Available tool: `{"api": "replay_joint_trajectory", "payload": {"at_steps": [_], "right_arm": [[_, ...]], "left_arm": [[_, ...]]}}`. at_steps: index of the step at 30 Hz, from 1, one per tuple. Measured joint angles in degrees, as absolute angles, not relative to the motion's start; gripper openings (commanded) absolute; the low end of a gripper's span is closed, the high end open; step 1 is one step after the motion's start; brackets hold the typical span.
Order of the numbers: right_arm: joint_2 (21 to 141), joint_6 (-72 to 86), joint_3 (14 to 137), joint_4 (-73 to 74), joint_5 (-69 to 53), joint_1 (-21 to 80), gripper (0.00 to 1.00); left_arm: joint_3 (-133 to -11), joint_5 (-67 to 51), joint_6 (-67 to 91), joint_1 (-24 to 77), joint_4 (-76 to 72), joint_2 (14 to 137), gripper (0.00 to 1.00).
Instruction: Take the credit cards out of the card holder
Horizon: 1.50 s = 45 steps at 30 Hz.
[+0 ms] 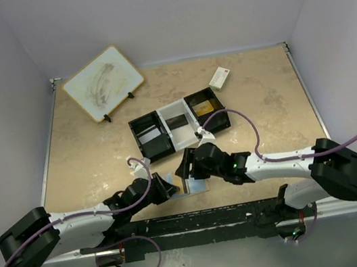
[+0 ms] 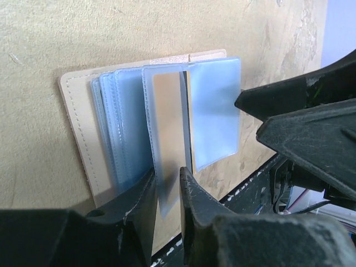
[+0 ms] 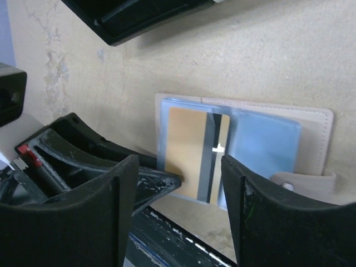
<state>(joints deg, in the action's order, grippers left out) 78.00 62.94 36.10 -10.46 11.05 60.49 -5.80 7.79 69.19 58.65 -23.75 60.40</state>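
The tan card holder (image 1: 198, 186) lies open near the table's front edge, its pale blue sleeves fanned out. It also shows in the left wrist view (image 2: 75, 128) and the right wrist view (image 3: 318, 129). My left gripper (image 2: 167, 179) is part open around the lower edge of one clear blue sleeve (image 2: 153, 139), which stands up from the holder. A gold card with a dark stripe (image 3: 190, 150) sits in that sleeve. My right gripper (image 3: 179, 162) is open, and its jaws stand wide on either side of the card without touching it. In the top view the left gripper (image 1: 167, 187) and the right gripper (image 1: 188, 167) meet over the holder.
A black-and-white three-compartment tray (image 1: 162, 117) with cards in it stands just behind the holder. A white box with a red mark (image 1: 219, 77) lies at the back right. A small whiteboard on a stand (image 1: 103, 82) is at the back left. The black rail (image 1: 200, 220) runs along the front edge.
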Motion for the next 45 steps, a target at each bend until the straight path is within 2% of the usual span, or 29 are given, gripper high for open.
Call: {"api": "replay_joint_trajectory", "payload": {"at_steps": [6, 10, 13, 18, 26, 38, 45], "right_arm": [[75.94, 63.96, 28.99, -15.68, 7.75, 58.81, 0.47], [76.49, 64.1, 24.47, -21.08, 3.16, 56.71, 0.42], [77.73, 64.01, 24.18, -24.16, 1.26, 56.18, 0.41], [78.54, 64.12, 24.18, -27.31, -0.62, 55.86, 0.4], [81.49, 64.6, 24.18, -28.62, -1.28, 54.76, 0.4], [83.31, 65.98, 23.88, -30.59, -2.39, 54.19, 0.4], [84.07, 67.07, 22.33, -33.23, -3.14, 53.39, 0.38]], "left_arm": [[-6.87, 8.21, 68.16, 58.65, -22.33, 60.77, 0.22], [-8.08, 8.4, 67.79, 58.65, -21.58, 61.93, 0.19], [-9.34, 8.82, 67.07, 58.65, -20.32, 62.89, 0.19], [-11.51, 9.69, 65.98, 58.65, -17.17, 63.44, 0.26], [-12.78, 10.83, 64.82, 58.65, -13.54, 62.19, 0.29], [-14.44, 13.17, 62.76, 58.65, -8.84, 61.69, 0.09], [-14.5, 13.32, 62.33, 58.65, -8.56, 62.02, 0.07]]}}
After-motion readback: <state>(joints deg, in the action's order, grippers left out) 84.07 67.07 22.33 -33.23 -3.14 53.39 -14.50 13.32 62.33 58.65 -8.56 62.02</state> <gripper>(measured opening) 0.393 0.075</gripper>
